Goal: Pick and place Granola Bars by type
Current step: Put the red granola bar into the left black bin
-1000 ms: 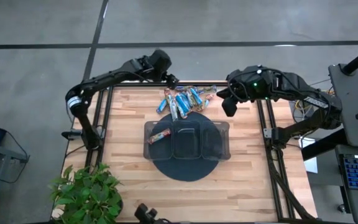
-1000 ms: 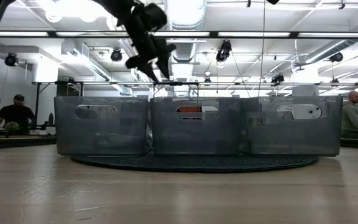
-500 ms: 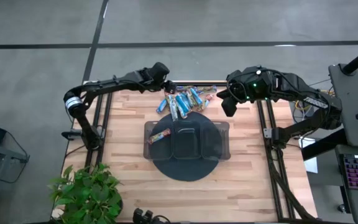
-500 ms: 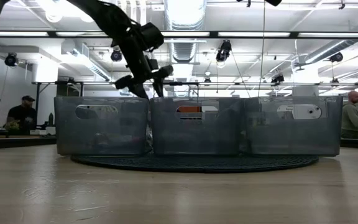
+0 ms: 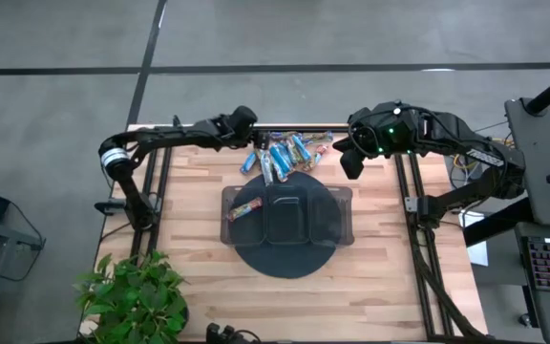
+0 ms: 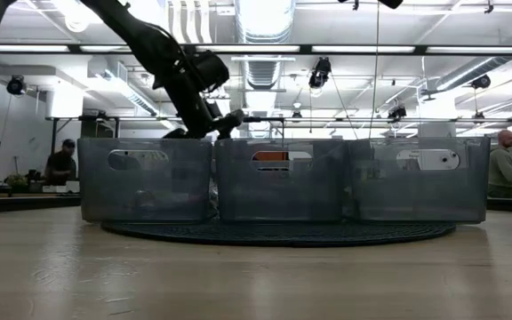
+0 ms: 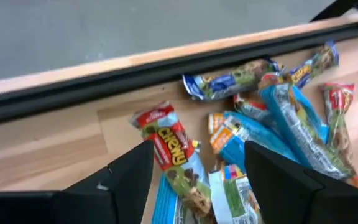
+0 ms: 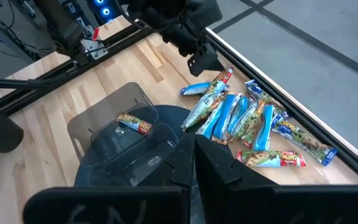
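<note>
While the left claw [image 7: 191, 180] hangs spread over the granola bars [image 5: 280, 153]; right claw [image 5: 349, 162] clenched, empty, beside the pile.

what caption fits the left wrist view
Open left gripper hovering over a pile of granola bars near the table's edge.

Granola Bars [image 5: 283, 153] heaped at the table's far edge; one reddish bar [image 5: 244, 208] in the tray's left compartment
</note>
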You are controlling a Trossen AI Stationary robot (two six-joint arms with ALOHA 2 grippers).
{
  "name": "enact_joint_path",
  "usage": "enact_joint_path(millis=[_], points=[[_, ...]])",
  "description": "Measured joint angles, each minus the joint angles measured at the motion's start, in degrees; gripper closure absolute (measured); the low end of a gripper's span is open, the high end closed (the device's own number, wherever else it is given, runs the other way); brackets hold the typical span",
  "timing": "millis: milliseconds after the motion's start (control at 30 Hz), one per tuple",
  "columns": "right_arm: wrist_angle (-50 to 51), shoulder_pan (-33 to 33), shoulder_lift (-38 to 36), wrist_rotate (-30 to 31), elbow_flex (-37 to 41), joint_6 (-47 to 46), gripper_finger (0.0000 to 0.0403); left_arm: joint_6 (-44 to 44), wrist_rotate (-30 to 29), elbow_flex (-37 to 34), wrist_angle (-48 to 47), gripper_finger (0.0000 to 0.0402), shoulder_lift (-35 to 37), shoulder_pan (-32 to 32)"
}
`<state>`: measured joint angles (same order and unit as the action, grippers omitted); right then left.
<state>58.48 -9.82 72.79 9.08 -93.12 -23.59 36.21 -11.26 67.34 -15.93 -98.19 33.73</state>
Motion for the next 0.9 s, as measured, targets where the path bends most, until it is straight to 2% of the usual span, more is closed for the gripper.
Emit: enact_joint_path(millis=[100, 900], points=[[0.0, 0.0, 0.0, 0.0, 0.0, 0.0, 0.0394, 0.1, 1.4, 0.1, -0.1, 0.017, -0.7, 0.5], [-0.2, 0.0, 0.0, 0.0, 0.0, -0.4, 0.0394, 7.2, 0.8, 2.0, -1.5, 0.017, -3.9, 3.3]])
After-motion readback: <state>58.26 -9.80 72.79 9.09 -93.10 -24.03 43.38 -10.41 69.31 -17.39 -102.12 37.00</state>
